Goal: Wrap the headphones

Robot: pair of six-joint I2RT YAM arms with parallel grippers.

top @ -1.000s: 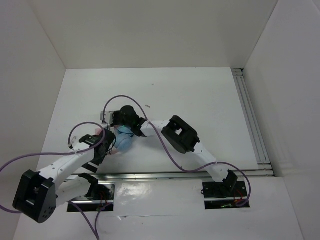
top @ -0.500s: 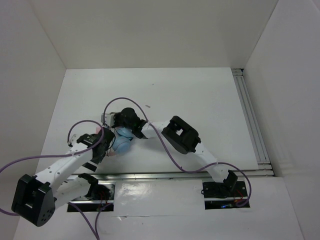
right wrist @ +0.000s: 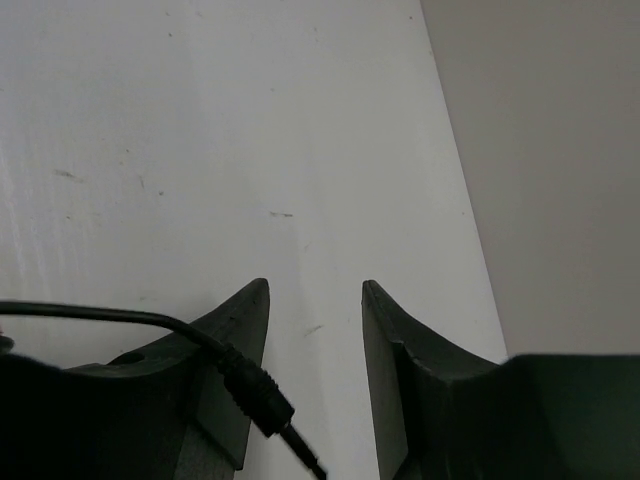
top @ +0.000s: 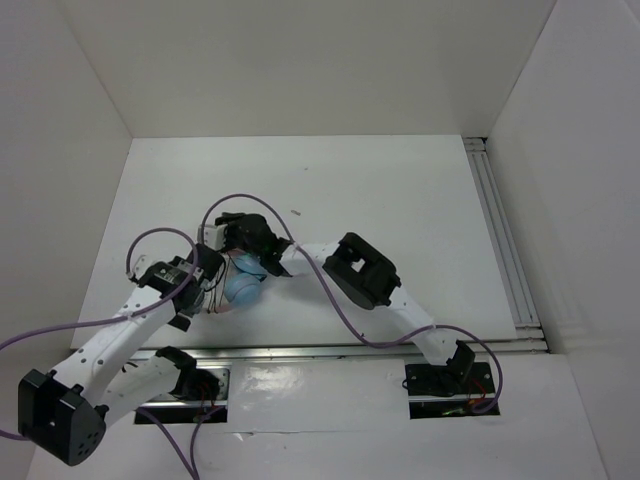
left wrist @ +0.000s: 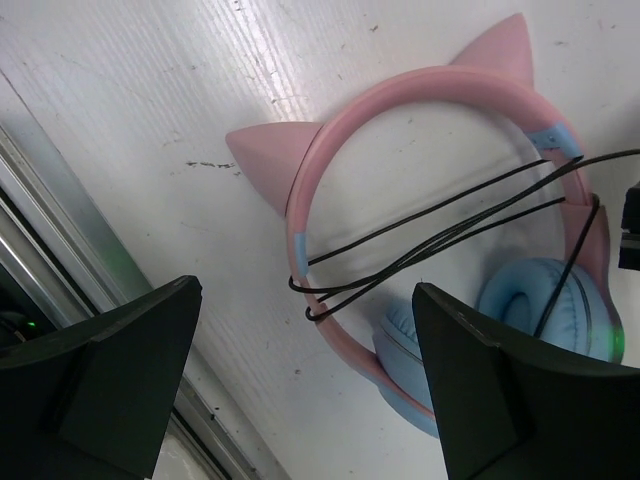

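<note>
The headphones (top: 243,290) lie on the white table between both grippers. In the left wrist view the pink headband (left wrist: 400,95) with its cat-ear points lies flat. The thin black cord (left wrist: 430,220) crosses the band in several strands, looped around its near side. The light blue ear cups (left wrist: 540,305) are at lower right. My left gripper (left wrist: 308,290) is wide open above the band, touching nothing; it also shows in the top view (top: 203,275). My right gripper (right wrist: 315,285) is open just beyond the headphones (top: 232,240). The cord's plug (right wrist: 250,388) rests loose against its left finger.
A metal rail (top: 350,350) runs along the near table edge and shows in the left wrist view (left wrist: 60,230). Another rail (top: 500,230) lines the right side. White walls enclose the table. Thick purple cables (top: 330,290) arc over both arms.
My left gripper has risen off the headphones, so more of the blue cup shows. My right gripper has shifted slightly left.
</note>
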